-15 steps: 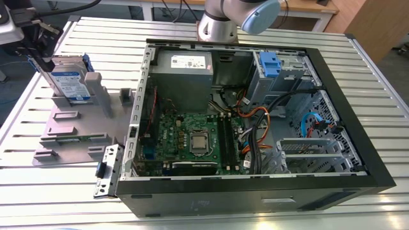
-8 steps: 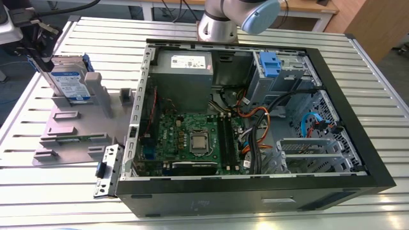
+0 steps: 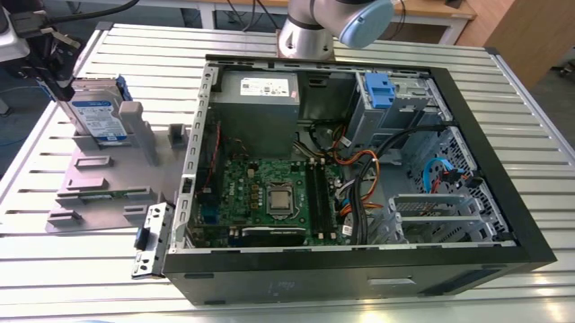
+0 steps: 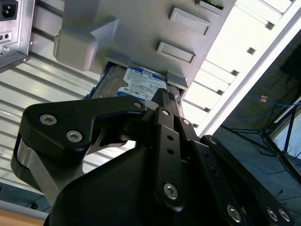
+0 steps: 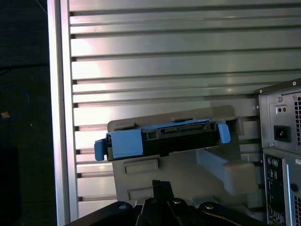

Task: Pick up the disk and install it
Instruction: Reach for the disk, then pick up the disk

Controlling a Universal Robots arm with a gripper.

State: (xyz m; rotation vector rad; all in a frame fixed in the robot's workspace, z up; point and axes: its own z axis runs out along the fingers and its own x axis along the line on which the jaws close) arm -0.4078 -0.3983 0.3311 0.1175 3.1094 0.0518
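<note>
**Step in hand: approach for pick-up.** The disk [image 3: 97, 114] is not yet lifted. It stands on edge in a slot of the grey holding fixture [image 3: 99, 195]. The fixture rests on the slatted table [image 3: 54, 269], beside the open computer case [image 3: 503, 202] on the exterior view's left. In the exterior view the label side of the disk faces the camera. In the first wrist view the upper edge of the disk and the blue carrier frame [image 5: 127, 143] face the gripper.

**Gripper.** The gripper [image 5: 160, 184] hangs near the upper end of the disk, at its corner in the exterior view. It carries nothing. The first wrist view shows bare fixture between its tip and the carrier, so no contact is evident. The gripper is closed.

**Installation site.** Inside the case, a drive bay with a blue part [image 3: 379, 91] sits at the far corner, beside the power supply [image 3: 256, 101]. The disk is well apart from it.

**Requirements of the pick-up (judgement).**
- The gripper must be centred over the disk's upper edge.
- The grip must span the thin dimension of the carrier.
- The fixture walls hold the disk closely, so extraction calls for a pull along the slot. A tilted pull risks jamming the carrier.
</note>
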